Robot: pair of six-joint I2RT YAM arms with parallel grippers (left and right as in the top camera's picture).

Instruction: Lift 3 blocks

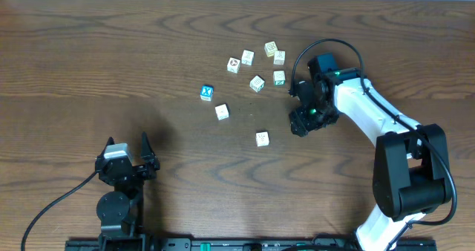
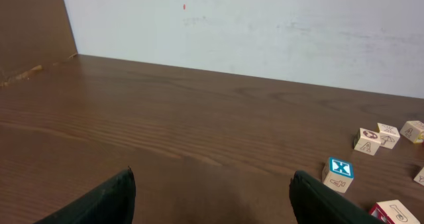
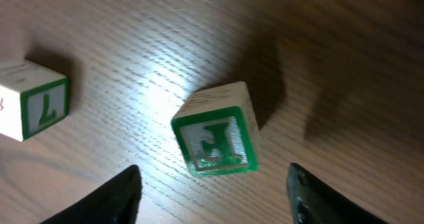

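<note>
Wide brown counter [image 1: 111, 58] fills the overhead view. Biggest player on it is the white right arm [image 1: 371, 110], reaching in from 4 o'clock towards the middle. Down at 7 o'clock the left gripper [image 1: 128, 145] sits well above bare wood, jaws spread wide, gripping nothing.

The right gripper [image 1: 303, 122] hangs just right of centre, at 3 o'clock, and its jaws are open too. The wrist view shows both fingers [image 3: 119, 197] standing clear on either side of a green-lettered block [image 3: 215, 141]. That block lies on the wood, turned askew, touched by neither finger. At its 9 o'clock, well apart, sits a second green-marked block [image 3: 36, 98]; which of the overhead blocks that one is, I can't tell.

Overhead, a green-faced block [image 1: 279, 77] sits near the right gripper, at its 11 o'clock. A loose cluster of cream blocks [image 1: 257, 83] spreads at 12 o'clock of the counter, and a blue block [image 1: 207, 93] sits off the cluster's 8 o'clock side.
</note>
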